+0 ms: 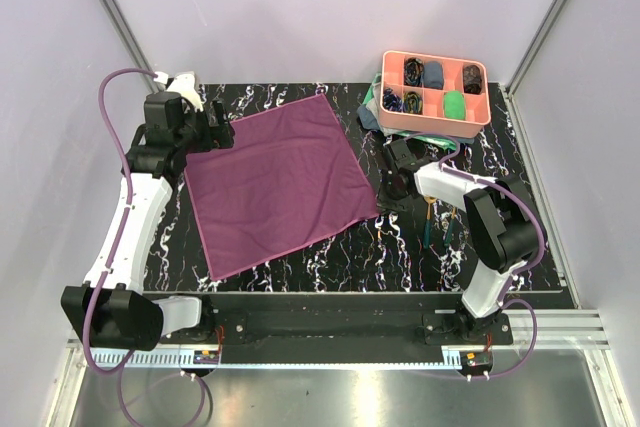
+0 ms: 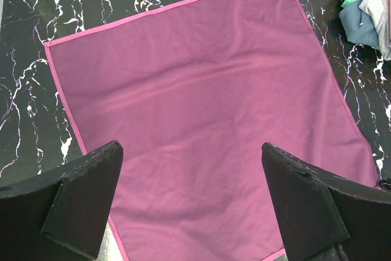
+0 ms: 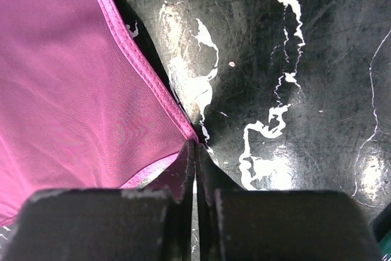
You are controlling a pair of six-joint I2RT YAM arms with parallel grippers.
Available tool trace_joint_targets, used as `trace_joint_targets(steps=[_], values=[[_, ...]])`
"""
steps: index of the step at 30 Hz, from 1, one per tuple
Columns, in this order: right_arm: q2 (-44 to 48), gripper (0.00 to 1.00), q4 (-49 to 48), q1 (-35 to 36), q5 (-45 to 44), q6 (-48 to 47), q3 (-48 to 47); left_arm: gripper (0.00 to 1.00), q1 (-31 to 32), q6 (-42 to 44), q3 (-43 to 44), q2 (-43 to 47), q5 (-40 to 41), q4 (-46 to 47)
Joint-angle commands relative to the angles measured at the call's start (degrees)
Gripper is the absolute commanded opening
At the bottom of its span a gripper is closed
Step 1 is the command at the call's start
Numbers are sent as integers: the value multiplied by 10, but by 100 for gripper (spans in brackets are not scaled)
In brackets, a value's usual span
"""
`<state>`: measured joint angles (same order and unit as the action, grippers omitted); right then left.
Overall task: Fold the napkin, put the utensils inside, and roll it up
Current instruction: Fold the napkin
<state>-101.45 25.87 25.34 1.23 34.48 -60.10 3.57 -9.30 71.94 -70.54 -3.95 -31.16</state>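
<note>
On the left side of the black table point(image 1: 520, 247) with white squiggles, the left gripper point(image 1: 221, 133) hangs over the far left corner of the napkin point(image 1: 280, 182). Its two fingers point(image 2: 85, 197) are spread as wide as they go. They hold nothing and do not touch the cloth.

The napkin is a big purple cloth. It lies flat and open in the middle of the table, a little to the left. It is turned so one corner points to the far side. It has only soft little wrinkles and no fold.

At the napkin's right corner sits the right gripper point(image 3: 195, 151). Its fingers are pressed tight together, down low at the table. The very tip of the corner is pinched between them.

Just to the right, near the right arm, the utensils point(image 1: 431, 227) lie on the bare table. They are off the napkin, and the arm hides part of them.

At the far right corner stands a pink tray point(image 1: 436, 126) with little boxes in it. Small cloth rolls point(image 1: 455, 105) sit in the boxes. A heap of green and grey cloths point(image 2: 361, 4) lies at the tray's left edge.
</note>
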Motion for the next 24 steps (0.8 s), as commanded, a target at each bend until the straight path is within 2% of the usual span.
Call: trace_joint_targets(steps=[1,7,13,16,20,24], values=[[6,0,7,0,-10,-32,13,99,-1,-2,7,17,-8,15],[55,0,34,-13,-65,-71,5,99,-1,-4,7,16,-10,16],[100,0,68,-54,-107,-114,-2,99,-1,-8,6,16,-22,16],[113,0,75,-64,-107,-123,-14,99,-1,-12,7,16,-31,18],[97,0,76,-62,-39,-111,-55,99,-2,-17,8,18,-41,18],[56,0,69,-9,-33,-103,-126,99,-2,-21,9,22,-45,19]])
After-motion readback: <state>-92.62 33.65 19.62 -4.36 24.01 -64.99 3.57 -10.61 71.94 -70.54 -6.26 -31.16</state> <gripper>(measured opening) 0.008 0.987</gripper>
